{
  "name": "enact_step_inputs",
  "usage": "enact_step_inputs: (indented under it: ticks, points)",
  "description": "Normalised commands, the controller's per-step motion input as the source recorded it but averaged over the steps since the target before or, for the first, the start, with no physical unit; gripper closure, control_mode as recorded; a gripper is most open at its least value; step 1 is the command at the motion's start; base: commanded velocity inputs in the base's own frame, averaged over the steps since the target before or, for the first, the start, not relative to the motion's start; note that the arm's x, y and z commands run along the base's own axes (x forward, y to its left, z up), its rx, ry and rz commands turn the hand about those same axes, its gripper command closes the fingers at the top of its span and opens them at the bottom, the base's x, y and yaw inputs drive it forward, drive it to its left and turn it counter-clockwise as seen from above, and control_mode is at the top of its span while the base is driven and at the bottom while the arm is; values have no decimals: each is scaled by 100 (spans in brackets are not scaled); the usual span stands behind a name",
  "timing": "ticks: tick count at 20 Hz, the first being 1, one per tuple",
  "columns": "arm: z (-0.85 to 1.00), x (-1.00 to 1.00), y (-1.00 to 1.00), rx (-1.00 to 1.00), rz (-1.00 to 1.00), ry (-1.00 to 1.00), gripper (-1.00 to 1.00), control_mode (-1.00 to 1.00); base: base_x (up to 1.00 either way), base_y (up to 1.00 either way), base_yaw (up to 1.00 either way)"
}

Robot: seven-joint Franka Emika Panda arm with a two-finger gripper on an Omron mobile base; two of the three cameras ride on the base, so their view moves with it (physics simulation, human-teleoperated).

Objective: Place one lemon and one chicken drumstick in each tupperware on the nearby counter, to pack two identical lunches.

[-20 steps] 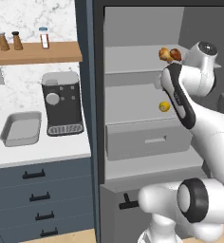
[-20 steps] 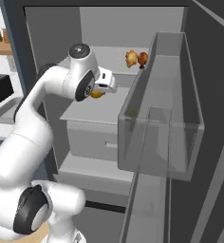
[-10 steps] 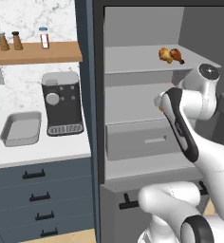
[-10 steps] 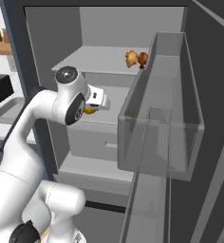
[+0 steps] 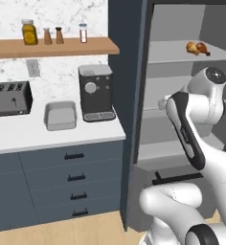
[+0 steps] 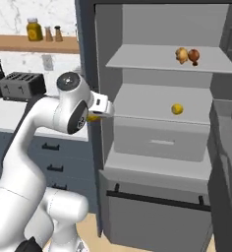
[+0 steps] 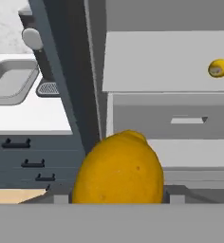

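Observation:
My gripper (image 7: 117, 197) is shut on a yellow lemon (image 7: 118, 168), which bulks large between the fingers; it peeks out as a yellow patch (image 6: 93, 118) beside the white hand, just left of the open fridge. A second lemon (image 6: 176, 109) lies on the fridge's middle shelf. Two brown chicken drumsticks (image 6: 187, 55) rest on the top shelf (image 5: 197, 48). One grey tupperware (image 5: 60, 115) sits open on the white counter (image 5: 19, 136), left of the coffee machine.
A black coffee machine (image 5: 96, 93) and a toaster (image 5: 9, 98) stand on the counter. A wooden wall shelf (image 5: 52, 47) carries jars. The dark fridge wall (image 5: 129, 110) stands between counter and shelves, and the fridge door (image 6: 228, 147) is open at right.
The arm has drawn back out of the fridge and swung left, still holding the lemon. The whole picture has shifted, so the base has moved too.

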Motion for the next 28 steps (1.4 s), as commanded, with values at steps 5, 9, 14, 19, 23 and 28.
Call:
enact_step_inputs:
  ticks: [5,9,14,19,23,28]
  points:
    - [0,0,0,0,0,0,100,100,0,100,-1]
    - [0,0,0,0,0,0,100,100,41,80,0]
    - [0,0,0,0,0,0,100,100,80,94,-1]
    - [0,0,0,0,0,0,100,100,71,73,0]
    - [0,0,0,0,0,0,100,100,50,3,0]
    - [-74,21,-18,3,0,49,100,-100,5,-6,0]
